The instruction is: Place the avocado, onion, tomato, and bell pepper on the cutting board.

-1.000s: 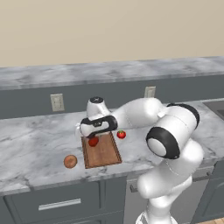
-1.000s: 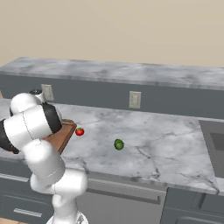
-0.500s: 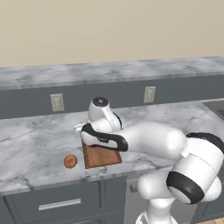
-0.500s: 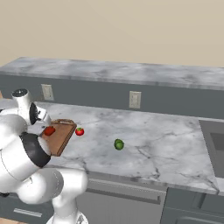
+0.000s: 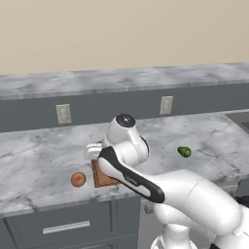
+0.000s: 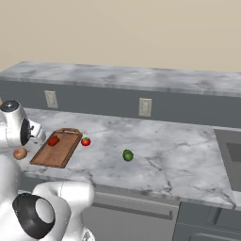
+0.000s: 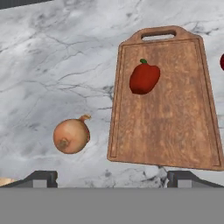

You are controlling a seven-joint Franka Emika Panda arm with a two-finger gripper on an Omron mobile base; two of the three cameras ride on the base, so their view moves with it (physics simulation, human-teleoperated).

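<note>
Since a moment ago my arm has swung left and low over the counter, and now I see the whole cutting board (image 7: 166, 105) from above. The bell pepper (image 7: 144, 78) lies on the board, near its handle end. The onion (image 7: 71, 135) sits on the marble counter (image 7: 52, 70) just beside the board, not touching it. The tomato (image 6: 85, 141) rests on the counter just past the board's other side. The avocado (image 6: 127, 155) lies well apart from the board, out on the open counter. My gripper (image 7: 111, 177) is wide open and holds nothing. Two wall outlets (image 6: 145, 107) sit on the grey wall behind.
</note>
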